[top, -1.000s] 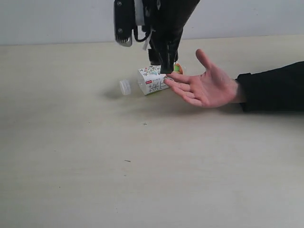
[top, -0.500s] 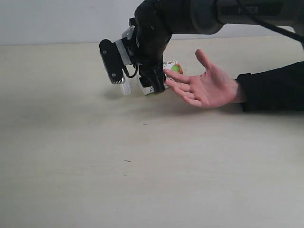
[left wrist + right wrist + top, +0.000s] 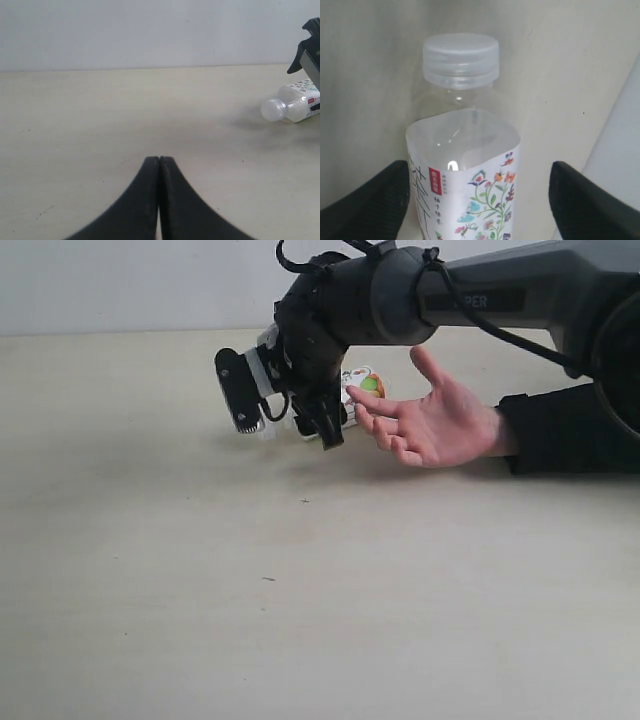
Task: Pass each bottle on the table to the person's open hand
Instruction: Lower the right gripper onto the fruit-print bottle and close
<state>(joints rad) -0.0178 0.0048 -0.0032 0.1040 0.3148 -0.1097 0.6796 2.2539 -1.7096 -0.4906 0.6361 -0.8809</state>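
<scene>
I have the right gripper (image 3: 477,175) spread wide around the bottle (image 3: 462,145). Its two matte black fingers (image 3: 367,200) flank the body. One sits against the label's edge and the other stands clear of it, so nothing is clamped. The bottle is small, with clear, glossy plastic rounding up to a ribbed, translucent white cap (image 3: 461,57). The white label (image 3: 480,200) is printed with thin flower stems, butterflies and a small red tag.

In the exterior view the bottle lies on its side on the table (image 3: 300,600), a pale beige, faintly grained surface. Its green-and-orange printed end is just beside the fingertips of the person's open hand (image 3: 440,425). I cannot tell whether they touch. The hand rests palm up, and its sleeve (image 3: 570,430) is black.

The left gripper (image 3: 159,162) is well apart from the bottle, its curved black fingers pressed together with nothing between them.
</scene>
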